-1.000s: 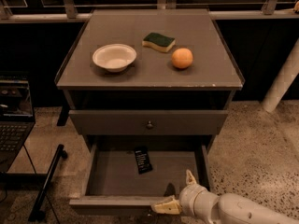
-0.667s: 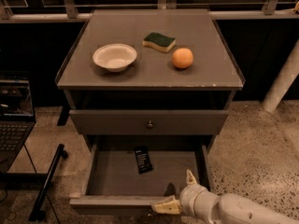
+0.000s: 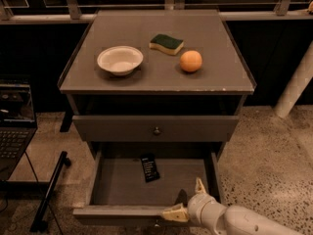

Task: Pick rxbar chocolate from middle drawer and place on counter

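The rxbar chocolate point(image 3: 150, 167), a small flat black bar with white print, lies on the floor of the open middle drawer point(image 3: 117, 212), near its back centre. My gripper point(image 3: 187, 199) is at the drawer's front right corner, open and empty. One finger lies along the front edge and the other points up over the drawer's right side. It is right of and in front of the bar and not touching it. The counter point(image 3: 156, 80) is the cabinet's flat grey top above.
On the counter stand a white bowl point(image 3: 120, 59), a green-and-yellow sponge point(image 3: 167, 43) and an orange point(image 3: 190, 61). The drawer above point(image 3: 156, 128) is closed. A laptop point(image 3: 12, 126) and a black bar point(image 3: 49, 190) are at the left; a white post point(image 3: 296, 82) is at the right.
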Controlling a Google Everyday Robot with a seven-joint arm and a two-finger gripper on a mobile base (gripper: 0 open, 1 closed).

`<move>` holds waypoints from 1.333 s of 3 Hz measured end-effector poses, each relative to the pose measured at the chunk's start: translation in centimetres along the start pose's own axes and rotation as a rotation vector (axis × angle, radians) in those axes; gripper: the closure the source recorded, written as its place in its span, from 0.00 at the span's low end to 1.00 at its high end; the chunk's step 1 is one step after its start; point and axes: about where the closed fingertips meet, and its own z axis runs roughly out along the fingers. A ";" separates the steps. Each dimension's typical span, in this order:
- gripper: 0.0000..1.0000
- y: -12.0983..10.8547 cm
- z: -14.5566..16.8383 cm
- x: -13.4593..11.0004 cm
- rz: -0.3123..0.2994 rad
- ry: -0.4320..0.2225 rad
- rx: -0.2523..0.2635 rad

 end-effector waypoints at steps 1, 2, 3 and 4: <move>0.00 -0.4 3.9 -0.5 -0.027 -0.033 -0.014; 0.00 -0.3 7.7 -1.8 -0.047 -0.061 -0.052; 0.00 0.2 10.8 -2.9 -0.065 -0.068 -0.088; 0.00 0.7 13.3 -3.9 -0.084 -0.069 -0.099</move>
